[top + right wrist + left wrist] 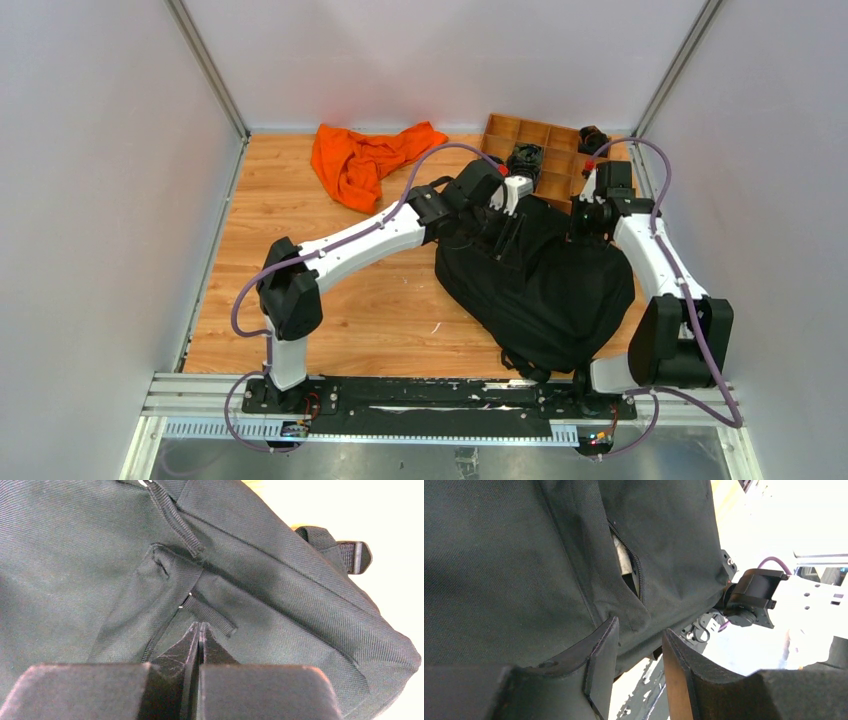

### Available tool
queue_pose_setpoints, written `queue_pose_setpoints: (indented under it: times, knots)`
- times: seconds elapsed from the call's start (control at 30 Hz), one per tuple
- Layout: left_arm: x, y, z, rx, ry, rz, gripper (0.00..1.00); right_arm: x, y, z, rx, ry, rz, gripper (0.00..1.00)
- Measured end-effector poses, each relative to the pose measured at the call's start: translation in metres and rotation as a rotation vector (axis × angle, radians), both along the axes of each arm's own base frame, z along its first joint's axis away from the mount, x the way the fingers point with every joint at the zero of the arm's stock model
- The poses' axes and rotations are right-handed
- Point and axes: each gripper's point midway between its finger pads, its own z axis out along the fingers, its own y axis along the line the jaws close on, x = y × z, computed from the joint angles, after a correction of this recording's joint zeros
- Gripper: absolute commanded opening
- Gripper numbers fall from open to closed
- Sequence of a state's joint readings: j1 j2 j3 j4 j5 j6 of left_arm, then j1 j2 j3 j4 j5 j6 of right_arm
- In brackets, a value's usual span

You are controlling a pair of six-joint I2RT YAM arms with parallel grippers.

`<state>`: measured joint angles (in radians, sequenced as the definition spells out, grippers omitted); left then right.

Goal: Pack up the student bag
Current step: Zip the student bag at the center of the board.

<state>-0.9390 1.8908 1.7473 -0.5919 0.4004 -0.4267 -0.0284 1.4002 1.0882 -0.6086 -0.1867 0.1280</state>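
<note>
The backpack [540,280] near the right edge of the table [340,300] is plain black with a fine diagonal weave, and a pale patch [623,560] shows through its open zipper. The table is light brown wood with a plank grain. A bright orange cloth [365,160] lies at its far edge and a light brown wooden tray [505,128] in its far right corner. The left arm [350,245] and right arm [650,260] are white with black joints and purple cables [237,305].

Wood table [262,200] w/ bag [540,285], cloth [365,160], tray [560,160]
</note>
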Motion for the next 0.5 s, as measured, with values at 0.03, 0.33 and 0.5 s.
queue_pose_setpoints:
  times: [0.03, 0.33, 0.5]
  knots:
    - [0.000, 0.000, 0.000, -0.001, 0.000, 0.001, 0.44, -0.001, 0.001, 0.002, 0.006, -0.004, 0.000, 0.00]
    - [0.002, -0.001, -0.002, -0.008, 0.005, 0.019, 0.44, -0.029, 0.032, 0.000, 0.059, 0.006, 0.066, 0.11]
    - [0.002, 0.000, -0.007, -0.002, 0.017, 0.032, 0.44, -0.031, 0.021, 0.002, 0.002, -0.014, -0.020, 0.31]
